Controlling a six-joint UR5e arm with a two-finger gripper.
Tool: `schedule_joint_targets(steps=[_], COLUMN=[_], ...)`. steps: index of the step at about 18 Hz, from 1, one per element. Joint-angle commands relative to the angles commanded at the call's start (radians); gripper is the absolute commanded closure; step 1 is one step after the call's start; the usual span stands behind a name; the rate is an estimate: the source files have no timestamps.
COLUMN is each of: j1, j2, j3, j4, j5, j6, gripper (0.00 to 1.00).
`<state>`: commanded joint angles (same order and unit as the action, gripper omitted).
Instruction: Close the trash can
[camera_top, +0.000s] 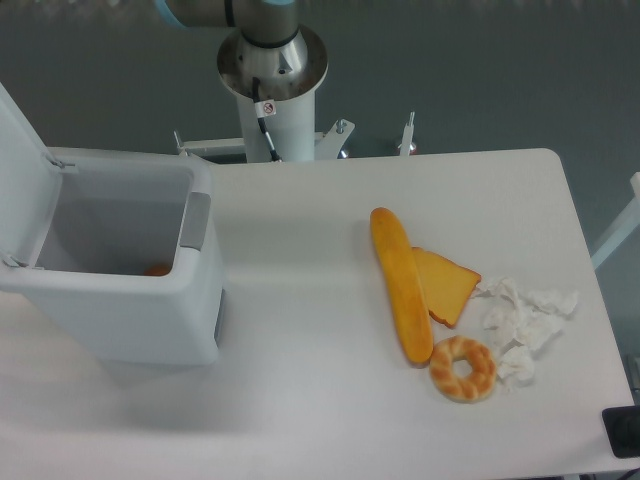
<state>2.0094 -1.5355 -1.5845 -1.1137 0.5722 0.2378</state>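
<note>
While the pincer lies outside the view, so its state cannot be told, only the arm's base column (271, 75) shows at the top, behind the far edge of the white surface (300, 400). At the left of the surface stands the trash can (130, 310), its lid (22, 150) swung up and back at the left side, its grey latch (195, 222) on the right rim. Something small and orange (156, 269) lies at the bottom inside. Well apart to the right lie a long bread loaf (401, 284), a toast slice (450, 286) touching it, a twisted ring pastry (463, 368) at the loaf's near end, and crumpled white tissue (525, 320) just beside them.
</note>
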Motion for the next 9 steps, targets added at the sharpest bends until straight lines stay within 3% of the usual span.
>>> schedule_joint_targets(steps=[9], j1=[0.048], j2=[0.008], j3=[-0.008], j4=[0.0], j5=[0.06], j6=[0.002], gripper=[0.0])
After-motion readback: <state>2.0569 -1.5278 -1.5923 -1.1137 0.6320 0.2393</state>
